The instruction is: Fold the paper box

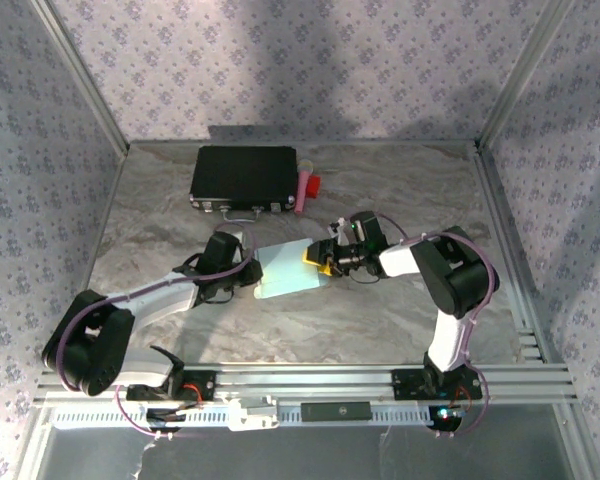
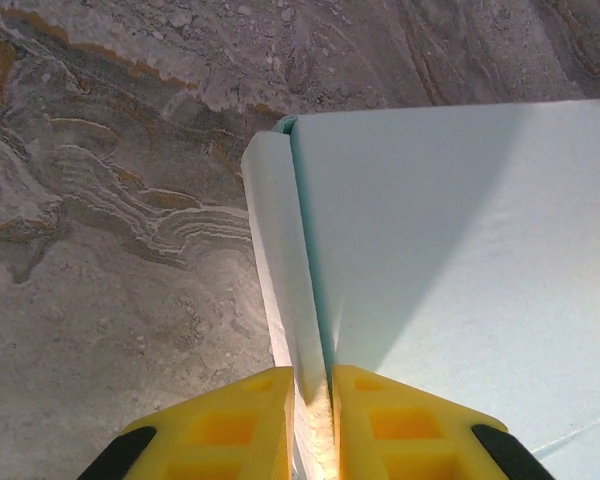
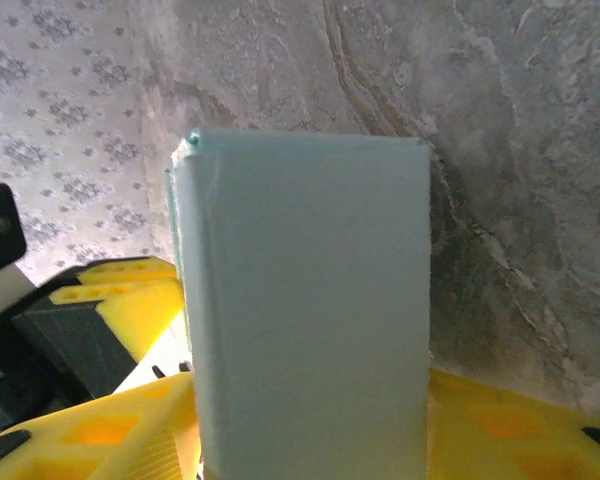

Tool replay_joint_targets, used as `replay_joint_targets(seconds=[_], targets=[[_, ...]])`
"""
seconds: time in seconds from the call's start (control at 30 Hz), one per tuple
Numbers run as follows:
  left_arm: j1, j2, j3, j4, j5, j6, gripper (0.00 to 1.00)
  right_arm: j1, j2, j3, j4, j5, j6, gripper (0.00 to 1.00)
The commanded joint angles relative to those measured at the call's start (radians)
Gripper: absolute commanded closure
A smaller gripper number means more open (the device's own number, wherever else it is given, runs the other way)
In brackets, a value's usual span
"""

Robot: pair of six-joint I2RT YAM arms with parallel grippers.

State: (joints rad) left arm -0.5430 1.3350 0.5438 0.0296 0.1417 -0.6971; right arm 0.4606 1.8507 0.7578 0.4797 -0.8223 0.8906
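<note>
Marble-print desk (image 1: pixel 380 320), floral walls; pale-blue paper box (image 1: pixel 285 270) mid-desk, caught between both grippers.

Black case (image 1: pixel 243 178) sits by the far edge, left of centre, well apart from the work. Paper box is partly formed and lies about mid-desk. Right gripper (image 3: pixel 310 420) is roughly half wide, with its fingers (image 3: pixel 500 425) against both long sides of the box end; it looks to be holding the box. Left gripper (image 2: pixel 313 390) is nearly closed, pinching the thin side flap (image 2: pixel 280 260) on edge. Judged handling: thin card, very light, stiff only along the creases, dents easily and will likely slide on the smooth desk. Best taken at flap edges or across the narrow walls with a light squeeze, one gripper steadying the body.
</note>
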Motion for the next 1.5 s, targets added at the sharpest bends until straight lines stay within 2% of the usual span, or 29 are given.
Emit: replay_joint_targets(seconds=[0.0,0.07,0.13,0.23,0.43,0.6,0.8,0.97,1.17,1.23,1.37,1.47], targets=[[0.006,-0.016,-0.019,-0.051,-0.023,0.021,0.81,0.008,0.012,-0.009,0.090,-0.023,0.086,0.48],[0.009,-0.037,-0.018,-0.054,-0.023,0.022,0.77,0.007,0.013,-0.015,0.123,-0.020,0.121,0.51],[0.008,-0.076,-0.022,-0.044,-0.024,0.027,0.66,0.007,0.017,-0.018,0.146,-0.022,0.152,0.52],[0.021,-0.177,-0.044,-0.027,-0.045,0.020,0.51,0.007,0.022,-0.019,0.172,-0.030,0.208,0.59],[0.131,-0.327,-0.045,-0.033,0.044,-0.077,0.31,-0.003,0.029,-0.027,0.259,-0.041,0.361,0.63],[0.285,-0.274,-0.043,0.042,0.254,-0.310,0.28,-0.009,-0.022,0.002,0.214,-0.059,0.464,0.62],[0.298,-0.103,0.013,0.206,0.426,-0.515,0.20,-0.032,-0.077,0.043,0.078,-0.102,0.540,0.61],[0.284,0.004,0.015,0.327,0.460,-0.675,0.18,-0.043,-0.087,0.087,-0.059,-0.147,0.559,0.61],[0.241,0.109,0.007,0.493,0.455,-0.818,0.17,-0.046,-0.074,0.097,-0.080,-0.161,0.602,0.63],[0.221,0.139,0.014,0.501,0.451,-0.836,0.18,-0.048,-0.071,0.094,-0.077,-0.162,0.614,0.63],[0.210,0.176,-0.020,0.610,0.431,-0.910,0.22,-0.048,-0.068,0.093,-0.081,-0.161,0.618,0.63],[0.201,0.174,-0.030,0.613,0.406,-0.936,0.27,-0.046,-0.064,0.089,-0.075,-0.159,0.625,0.62]])
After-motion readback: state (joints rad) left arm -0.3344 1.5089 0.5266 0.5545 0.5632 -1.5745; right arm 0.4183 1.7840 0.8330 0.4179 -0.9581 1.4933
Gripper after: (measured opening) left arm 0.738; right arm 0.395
